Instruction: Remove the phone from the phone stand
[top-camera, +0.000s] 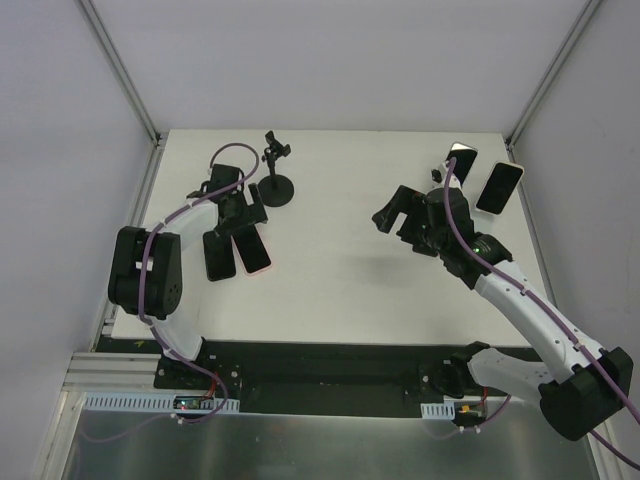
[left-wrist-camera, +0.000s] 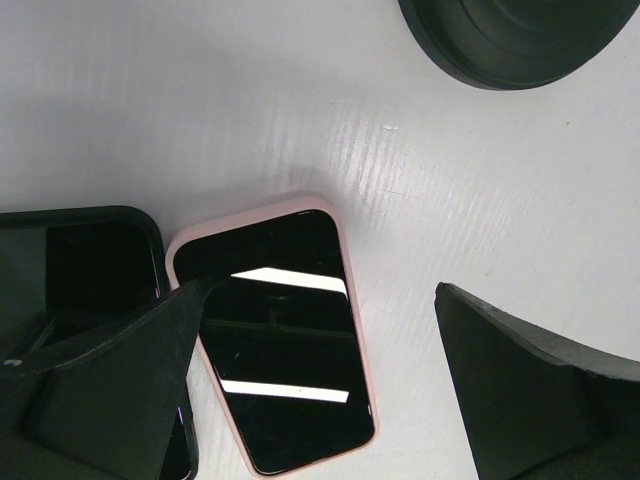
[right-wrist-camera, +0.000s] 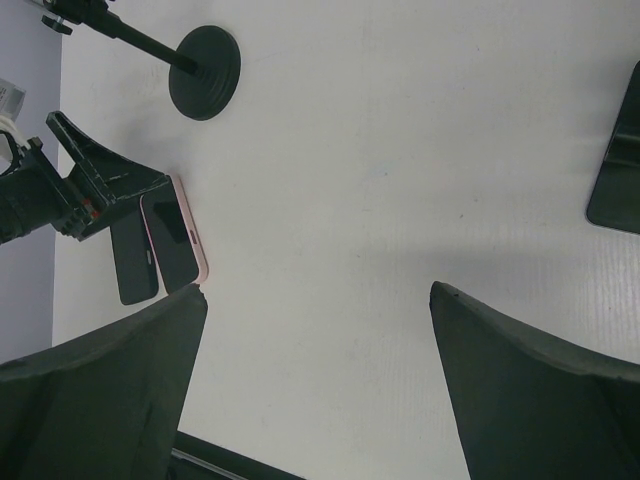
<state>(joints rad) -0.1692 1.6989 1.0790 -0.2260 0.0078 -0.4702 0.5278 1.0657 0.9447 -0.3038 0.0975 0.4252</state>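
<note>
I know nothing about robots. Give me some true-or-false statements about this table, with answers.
1. The pink-cased phone lies flat on the table. True.
2. The left fingers are clamped on that phone. False: they stand open over it.
3. The black stand holds a phone in its clamp. False: the clamp is empty.
4. A black phone lies right beside the pink-cased one. True.
5. The right fingers grip nothing. True.

No text, brand, number or sign can be read in any view (only glare is shown on the pink-cased phone (left-wrist-camera: 285, 340) screen).
</note>
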